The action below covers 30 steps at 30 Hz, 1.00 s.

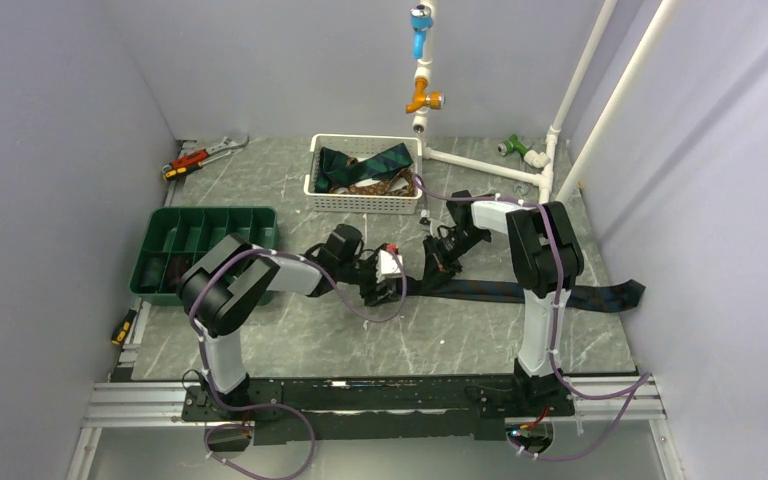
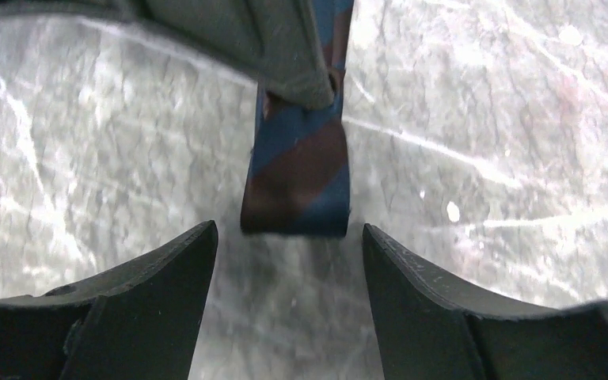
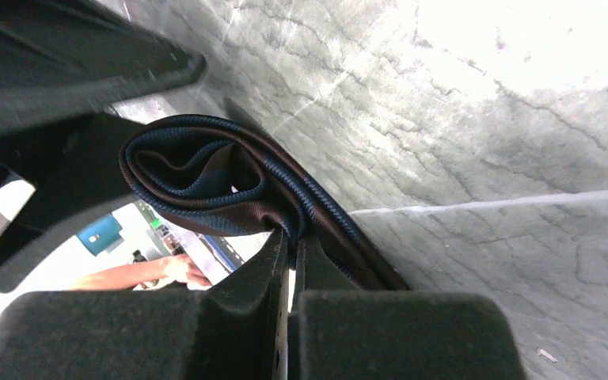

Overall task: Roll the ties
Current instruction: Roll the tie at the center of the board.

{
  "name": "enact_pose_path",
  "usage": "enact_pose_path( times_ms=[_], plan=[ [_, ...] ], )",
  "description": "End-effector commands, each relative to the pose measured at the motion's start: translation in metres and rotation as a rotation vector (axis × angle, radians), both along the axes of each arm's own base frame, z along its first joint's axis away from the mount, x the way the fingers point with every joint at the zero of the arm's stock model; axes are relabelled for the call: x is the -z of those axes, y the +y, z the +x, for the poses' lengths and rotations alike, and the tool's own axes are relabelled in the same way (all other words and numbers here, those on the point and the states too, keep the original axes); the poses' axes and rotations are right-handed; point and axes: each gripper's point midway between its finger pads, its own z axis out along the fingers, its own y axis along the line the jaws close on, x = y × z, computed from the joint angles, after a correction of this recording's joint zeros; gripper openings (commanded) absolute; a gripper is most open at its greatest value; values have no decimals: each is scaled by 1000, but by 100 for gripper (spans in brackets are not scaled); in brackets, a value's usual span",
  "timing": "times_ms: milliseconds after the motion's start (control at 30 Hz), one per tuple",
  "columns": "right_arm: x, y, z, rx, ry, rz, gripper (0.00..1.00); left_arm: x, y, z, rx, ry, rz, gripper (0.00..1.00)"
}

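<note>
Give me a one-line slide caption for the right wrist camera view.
Right tool pinches a loosely curled loop of navy-and-brown tie, grey marbled table behind.

Navy-brown striped tie (image 1: 600, 297), end looped

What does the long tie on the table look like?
The tie is a long, narrow strip of woven-looking cloth with dark blue and brown slanted stripes. It lies flat across the grey table, pointed end to the right. Its other end is curled into a loose loop, pinched by the right tool. The left tool is open near it, not touching.
</note>
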Motion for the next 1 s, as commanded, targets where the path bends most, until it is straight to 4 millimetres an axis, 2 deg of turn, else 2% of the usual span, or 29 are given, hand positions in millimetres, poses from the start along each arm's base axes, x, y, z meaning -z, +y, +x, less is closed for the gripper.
enact_pose_path(
  times_ms=[0,167,333,500,733,833,967],
  plan=[
    [40,-28,-4,-35,-20,-170,0,19,28,-13,-20,78,40,72],
    [41,-27,-2,-37,-14,-169,0,1,12,-7,-10,80,-35,72],
    [43,-26,-1,-37,-9,-166,0,-8,-3,0,-6,80,-73,72],
    [43,-26,0,-43,-7,-163,0,-29,-12,-1,23,31,-119,63],
    [42,-23,0,-45,-3,-151,0,-58,-36,-6,91,-29,-172,50],
    [42,-23,1,-44,-2,-147,0,-62,-45,-7,107,-39,-183,46],
    [42,-22,1,-42,1,-139,0,-57,-56,-5,108,-15,-180,40]
  ],
)
